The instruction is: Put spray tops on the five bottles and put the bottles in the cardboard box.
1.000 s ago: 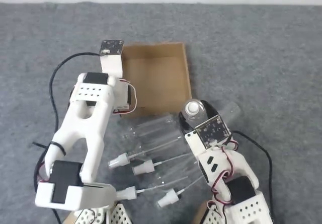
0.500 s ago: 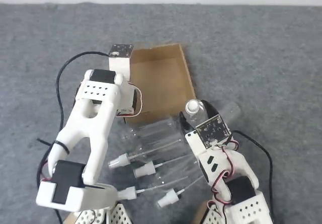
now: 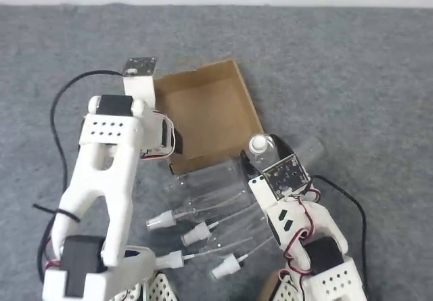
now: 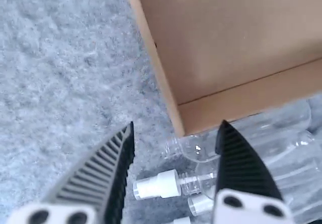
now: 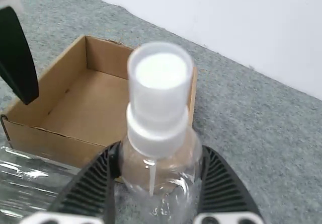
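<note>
**Cardboard box and the held bottle: positions**

We record the right gripper [image 5: 158, 169] pinching a clear bottle [image 5: 158, 143] by its body, with a white spray top [image 5: 160, 78] fitted. In the high view the cardboard box [image 3: 210, 115] lies at 11 o'clock from this bottle, just beside it. The left gripper [image 4: 176, 128] hangs with fingers spread over the box's near corner. Uncapped bottles [image 3: 203, 203] and four loose spray tops lie on the grey carpet [image 3: 352, 71] at 8 o'clock from the right gripper.
</note>
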`<state>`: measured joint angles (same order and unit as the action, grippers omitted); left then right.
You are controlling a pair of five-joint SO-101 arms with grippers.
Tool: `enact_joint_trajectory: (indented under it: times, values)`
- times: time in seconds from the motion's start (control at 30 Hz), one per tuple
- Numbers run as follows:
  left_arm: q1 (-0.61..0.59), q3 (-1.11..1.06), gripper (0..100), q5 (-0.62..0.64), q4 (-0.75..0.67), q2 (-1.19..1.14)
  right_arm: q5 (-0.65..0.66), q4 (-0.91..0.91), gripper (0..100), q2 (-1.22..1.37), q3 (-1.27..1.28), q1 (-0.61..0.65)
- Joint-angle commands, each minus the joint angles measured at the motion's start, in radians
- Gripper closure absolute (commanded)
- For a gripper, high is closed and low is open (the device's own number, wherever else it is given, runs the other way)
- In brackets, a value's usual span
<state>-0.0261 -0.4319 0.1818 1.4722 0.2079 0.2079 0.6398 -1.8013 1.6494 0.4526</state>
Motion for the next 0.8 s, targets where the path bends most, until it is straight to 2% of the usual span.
enact_joint_trajectory:
  times: [0.0,0.17,0.33,0.5,0.77]
  values:
    - [-0.008,0.044,75,-0.009,-0.041,0.064,-0.008,0.007,95.0,-0.015,-0.058,-0.016]
    - [-0.009,0.038,75,-0.008,-0.061,0.064,-0.018,0.005,95.0,-0.015,-0.058,-0.008]
    - [-0.04,0.044,75,-0.002,-0.063,0.064,-0.15,0.002,95.0,-0.015,-0.064,-0.015]
    - [-0.106,0.044,75,0.038,-0.115,0.066,-0.153,-0.007,95.0,-0.015,-0.068,-0.01]
    - [-0.107,0.044,75,0.04,-0.118,0.066,-0.155,-0.079,95.0,-0.013,-0.135,-0.015]
